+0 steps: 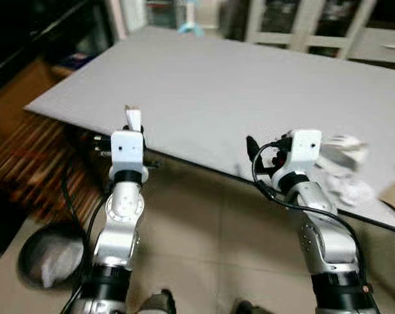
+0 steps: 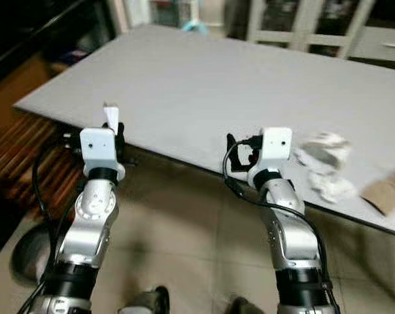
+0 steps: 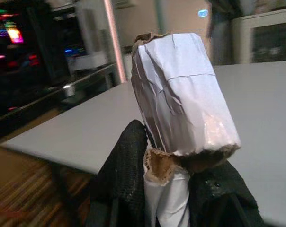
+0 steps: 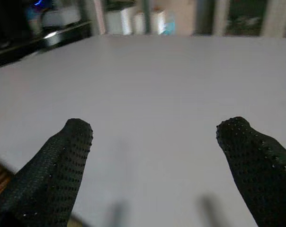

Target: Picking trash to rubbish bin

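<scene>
The left gripper (image 3: 169, 189) is clamped on a crumpled white wrapper (image 3: 181, 94), seemingly light, soft and best pinched low, at the table (image 1: 237, 85) edge, while the right gripper (image 4: 157, 165) hangs open.

Broad bare table (image 1: 204, 85) ahead; crumpled paper (image 1: 344, 170) crowding its right edge

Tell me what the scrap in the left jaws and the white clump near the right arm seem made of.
The scrap in the left gripper looks like thin cardboard: white creased face, brown fibrous torn edge, probably matte. The white clump on the table looks like crumpled tissue or soft paper, going by its irregular folds; the blur leaves that open.
</scene>
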You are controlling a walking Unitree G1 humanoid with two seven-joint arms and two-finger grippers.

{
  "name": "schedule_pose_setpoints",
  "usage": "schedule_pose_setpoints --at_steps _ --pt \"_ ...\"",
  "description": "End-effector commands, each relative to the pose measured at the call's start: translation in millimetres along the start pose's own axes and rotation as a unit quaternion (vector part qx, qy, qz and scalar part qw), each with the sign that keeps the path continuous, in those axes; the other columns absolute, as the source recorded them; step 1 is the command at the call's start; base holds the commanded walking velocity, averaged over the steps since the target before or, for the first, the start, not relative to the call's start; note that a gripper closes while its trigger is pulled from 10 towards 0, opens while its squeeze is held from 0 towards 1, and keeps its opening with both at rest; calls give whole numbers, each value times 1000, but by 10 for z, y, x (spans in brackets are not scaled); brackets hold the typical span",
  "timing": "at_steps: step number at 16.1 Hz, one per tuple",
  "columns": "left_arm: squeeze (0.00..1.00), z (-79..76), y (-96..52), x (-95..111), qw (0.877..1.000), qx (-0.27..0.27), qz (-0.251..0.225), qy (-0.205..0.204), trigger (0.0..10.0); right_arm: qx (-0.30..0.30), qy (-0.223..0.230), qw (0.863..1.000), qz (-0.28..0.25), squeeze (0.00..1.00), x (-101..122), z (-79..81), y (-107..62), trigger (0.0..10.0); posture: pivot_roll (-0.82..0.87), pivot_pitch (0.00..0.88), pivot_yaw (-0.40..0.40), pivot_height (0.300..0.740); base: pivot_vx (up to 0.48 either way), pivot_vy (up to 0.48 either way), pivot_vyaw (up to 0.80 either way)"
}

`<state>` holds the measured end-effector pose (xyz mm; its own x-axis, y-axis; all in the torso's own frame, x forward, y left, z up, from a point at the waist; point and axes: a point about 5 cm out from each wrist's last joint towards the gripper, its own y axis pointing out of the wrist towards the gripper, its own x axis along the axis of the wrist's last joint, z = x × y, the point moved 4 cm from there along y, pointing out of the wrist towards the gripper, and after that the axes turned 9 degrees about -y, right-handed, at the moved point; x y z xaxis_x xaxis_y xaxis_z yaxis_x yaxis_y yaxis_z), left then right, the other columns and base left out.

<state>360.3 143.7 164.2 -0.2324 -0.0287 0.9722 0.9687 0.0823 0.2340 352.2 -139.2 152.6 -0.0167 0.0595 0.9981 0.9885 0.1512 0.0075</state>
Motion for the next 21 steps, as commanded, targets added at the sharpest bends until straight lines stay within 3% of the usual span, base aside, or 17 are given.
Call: schedule_pose_setpoints --at_steps 1,21 --pt "0 55 -26 -50 1000 13 11 5 10000 7 -4 1000 -7 0 48 40 29 10000 -42 133 23 740 0 0 800" --pt "0 -26 -66 -110 1000 7 30 1 10000 22 -4 1000 3 0 -5 76 -9 10000 -50 130 17 740 0 0 800"
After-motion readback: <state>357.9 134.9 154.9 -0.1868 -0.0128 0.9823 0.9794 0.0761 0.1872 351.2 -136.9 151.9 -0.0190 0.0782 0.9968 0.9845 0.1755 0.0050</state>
